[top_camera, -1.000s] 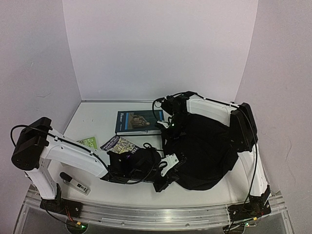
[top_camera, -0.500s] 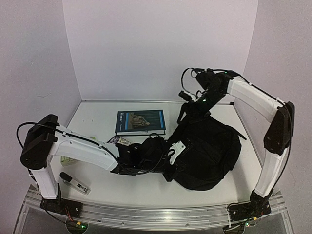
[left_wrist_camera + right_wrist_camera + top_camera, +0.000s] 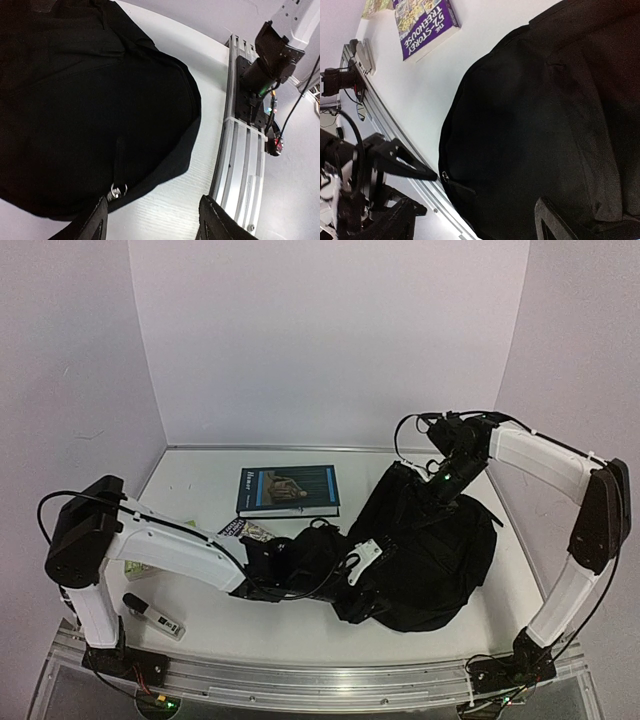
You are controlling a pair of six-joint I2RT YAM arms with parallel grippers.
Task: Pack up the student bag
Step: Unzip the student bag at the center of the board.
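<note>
One white counter (image 3: 190, 490) carries the lot. Student bag (image 3: 430, 560), black & slumped, fills centre-right of the overhead frame and is far bigger than the books. L arm (image 3: 170, 545) reaches across from lower left to the bag's near-left edge. L claw (image 3: 153, 200) has its fingers wide apart w/ nothing between them. I see only bare counter there, w/ the bag's hem and a small metal ring (image 3: 118, 190) just ahead. R arm (image 3: 540, 455) arcs in from the right edge. R claw (image 3: 441, 477) sits over the bag's far upper edge. In its wrist view the fingers are spread, black fabric beyond them, gripping nothing. Blue book (image 3: 288, 488) lies flat upper-centre, just left of the bag. Purple book (image 3: 425, 27), "52-Storey Treehouse", is partly hidden under L arm in the overhead view. Small grey gadget (image 3: 152, 615) lies lower left, near L base.
</note>
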